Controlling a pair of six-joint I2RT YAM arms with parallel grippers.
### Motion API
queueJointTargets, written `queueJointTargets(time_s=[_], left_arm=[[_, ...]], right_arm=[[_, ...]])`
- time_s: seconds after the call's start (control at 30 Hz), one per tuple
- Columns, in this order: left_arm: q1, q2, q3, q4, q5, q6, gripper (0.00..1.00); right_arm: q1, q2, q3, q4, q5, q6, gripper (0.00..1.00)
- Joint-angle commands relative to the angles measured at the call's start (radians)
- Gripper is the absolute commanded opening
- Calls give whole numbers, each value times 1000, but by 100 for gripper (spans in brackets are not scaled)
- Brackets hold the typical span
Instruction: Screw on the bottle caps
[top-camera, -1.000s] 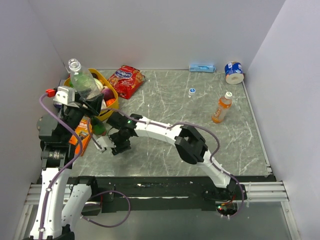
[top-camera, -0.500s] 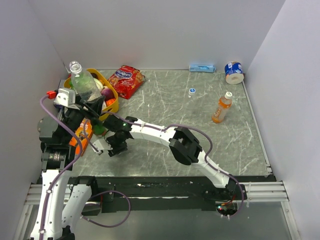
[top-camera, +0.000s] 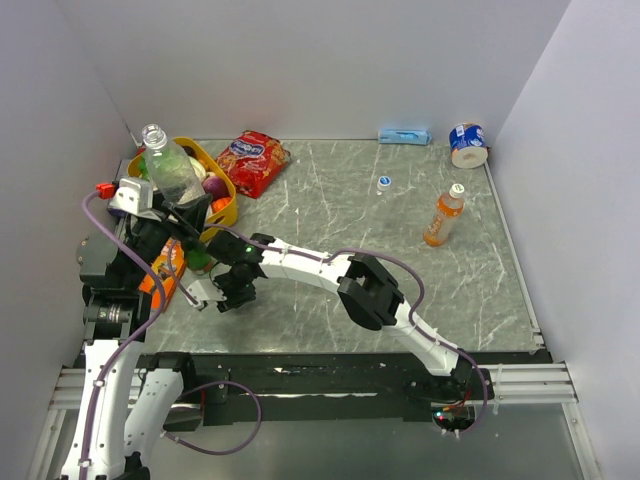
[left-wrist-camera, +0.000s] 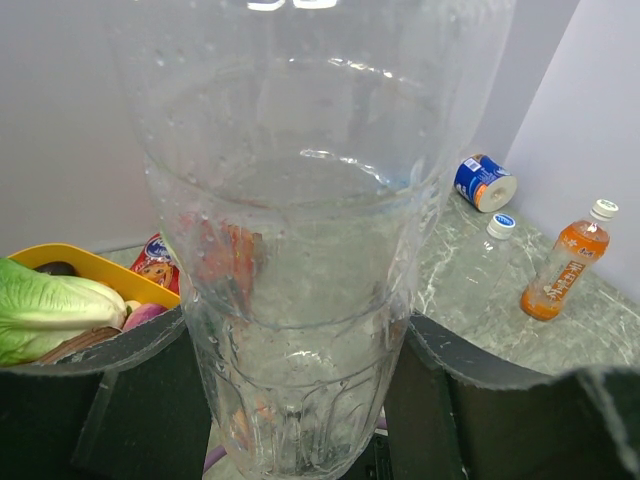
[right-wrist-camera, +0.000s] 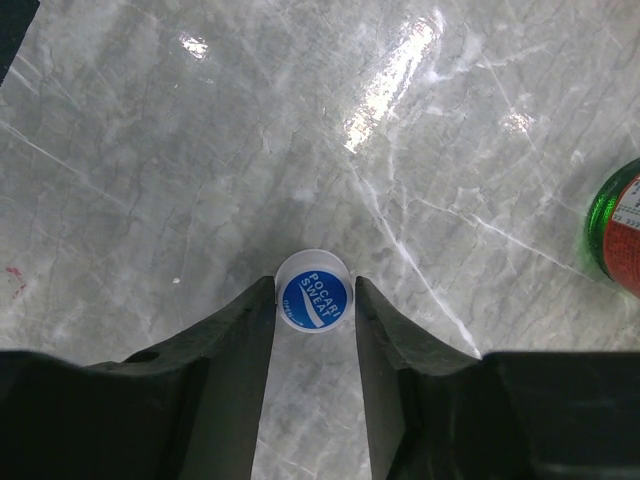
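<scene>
My left gripper (left-wrist-camera: 300, 380) is shut on the base of a colourless see-through bottle (top-camera: 170, 168), held tilted above the table's left side with its neck open. That bottle (left-wrist-camera: 300, 250) fills the left wrist view. My right gripper (right-wrist-camera: 313, 300) is low on the table at the near left (top-camera: 207, 293). Both its fingertips are at the sides of a blue bottle cap (right-wrist-camera: 313, 291) with white lettering, which rests on the marble. Another blue cap (top-camera: 384, 183) sits on a clear bottle far back at centre. The orange drink bottle (top-camera: 443, 218) stands at the right with a pale cap (top-camera: 457, 189) on it.
A yellow basket (top-camera: 228, 192) of vegetables and a red snack bag (top-camera: 252, 160) sit at the back left. A dark green bottle (top-camera: 198, 255) lies close to the right gripper. A blue-and-white paper towel roll (top-camera: 467, 144) and a blue packet (top-camera: 404, 135) lie by the back wall.
My right gripper has shifted a little left and down, and its jaws have narrowed around the blue cap. The left gripper and its bottle have barely moved.
</scene>
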Motion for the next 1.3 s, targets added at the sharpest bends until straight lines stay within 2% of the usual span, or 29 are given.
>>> queueJointTargets(time_s=[0.0, 0.47, 0.6, 0.87, 1.07, 1.17, 1.27], left_arm=[[5, -8, -3, 26, 18, -22, 1], [5, -4, -14, 31, 18, -24, 2], [7, -2, -18, 37, 20, -26, 2], [7, 8, -37, 72, 29, -41, 3], [7, 18, -35, 83, 43, -44, 4], [7, 27, -31, 89, 50, -45, 3], [8, 39, -34, 104, 58, -42, 3]], right_arm=[[0, 8, 13, -13, -3, 20, 42], [0, 14, -12, -6, 14, 35, 44], [0, 14, -8, -6, 12, 37, 40], [-4, 8, -41, -4, 26, 44, 44], [-10, 9, -33, -21, 17, 43, 41], [-20, 17, -18, -44, 7, 55, 29], [-30, -37, -89, -6, 15, 77, 26]])
